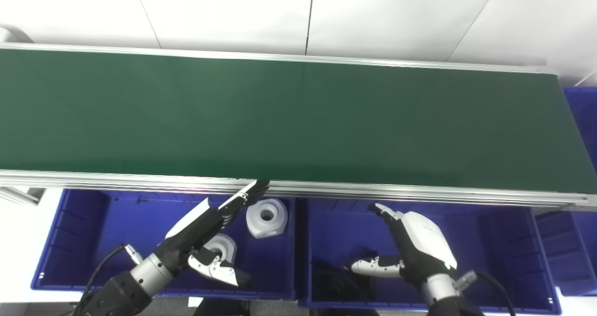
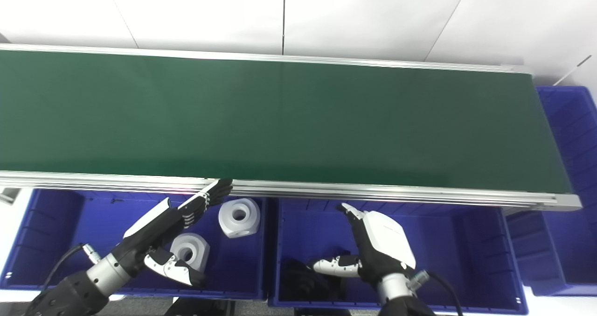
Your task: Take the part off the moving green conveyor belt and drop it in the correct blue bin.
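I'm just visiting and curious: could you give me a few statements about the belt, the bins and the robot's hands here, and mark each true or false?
1. The green conveyor belt carries a part. False: no part shows on it.
2. Two white parts, one and another, lie in the left blue bin. True.
3. The right hand holds a white part. False: it is open, holding nothing.
4. The left hand hangs over the left blue bin. True.
5. The right blue bin holds white parts. False: only something dark lies there.

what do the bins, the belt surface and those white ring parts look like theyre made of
Left blue bin: likely moulded plastic, ribbed walls, slight sheen. Green conveyor belt: matte, probably rubber or PVC, with no glare; its rails look like brushed aluminium. White parts: smooth, matte, maybe plastic or printed; can't confirm.
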`<state>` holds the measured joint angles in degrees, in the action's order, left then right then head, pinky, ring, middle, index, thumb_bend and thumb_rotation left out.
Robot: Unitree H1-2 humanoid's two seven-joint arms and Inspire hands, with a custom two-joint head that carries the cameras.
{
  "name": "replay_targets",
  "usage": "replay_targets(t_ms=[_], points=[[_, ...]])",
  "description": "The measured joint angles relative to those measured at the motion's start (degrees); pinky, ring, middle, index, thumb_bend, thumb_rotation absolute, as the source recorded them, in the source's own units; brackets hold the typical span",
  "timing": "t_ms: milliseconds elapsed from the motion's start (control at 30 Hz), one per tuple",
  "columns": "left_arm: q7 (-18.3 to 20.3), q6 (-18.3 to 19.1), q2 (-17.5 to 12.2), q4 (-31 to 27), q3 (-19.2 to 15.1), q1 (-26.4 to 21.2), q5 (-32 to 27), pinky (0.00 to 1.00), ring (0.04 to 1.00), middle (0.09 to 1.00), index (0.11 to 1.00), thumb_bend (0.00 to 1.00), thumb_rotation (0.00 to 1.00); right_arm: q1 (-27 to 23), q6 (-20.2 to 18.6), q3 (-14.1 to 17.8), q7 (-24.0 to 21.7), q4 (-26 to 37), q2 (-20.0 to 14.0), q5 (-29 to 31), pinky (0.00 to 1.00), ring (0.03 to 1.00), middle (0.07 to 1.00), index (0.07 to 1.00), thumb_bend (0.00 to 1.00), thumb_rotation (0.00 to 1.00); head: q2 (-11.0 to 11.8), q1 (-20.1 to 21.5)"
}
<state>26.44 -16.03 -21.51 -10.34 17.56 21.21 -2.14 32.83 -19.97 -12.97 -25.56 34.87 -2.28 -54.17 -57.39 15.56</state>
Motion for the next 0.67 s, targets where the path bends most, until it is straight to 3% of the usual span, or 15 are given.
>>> replay_targets(t_ms=[100, 333, 467, 667], points=[[-0.06, 0.00, 0.00, -0.20, -0.10, 0.37, 0.10, 0.96, 1.000, 1.000, 1.000, 0.95, 0.39, 3.31, 4.01, -1.12, 3.25, 1.73, -0.45, 9.91, 0.77, 0.887, 0.943, 0.991, 0.78, 0.43, -0.35, -0.09], [0.01, 1.58, -0.01, -0.94, -0.09, 0.63, 0.08, 0.97, 1.000, 1.000, 1.000, 0.93, 0.39, 5.49, 7.29, -4.34, 6.62, 1.82, -2.39, 17.23, 0.81, 0.905, 0.976, 1.000, 0.87, 0.37, -0.26, -0.88], [-0.04, 3.83, 0.17, -1.14, 0.01, 0.72, 0.06, 0.97, 1.000, 1.000, 1.000, 0.94, 0.41, 5.44, 10.51, -6.15, 9.91, -0.91, -3.24, 17.21, 0.87, 0.952, 0.999, 1.000, 0.92, 0.42, 0.35, -1.50], [-0.18, 5.13, 0.46, -1.18, 0.26, 0.97, 1.35, 1.00, 1.000, 1.000, 1.000, 0.94, 0.41, 5.35, 11.51, -6.26, 13.08, -3.10, -5.22, 16.88, 0.91, 0.995, 1.000, 1.000, 0.93, 0.48, 1.49, -3.43]])
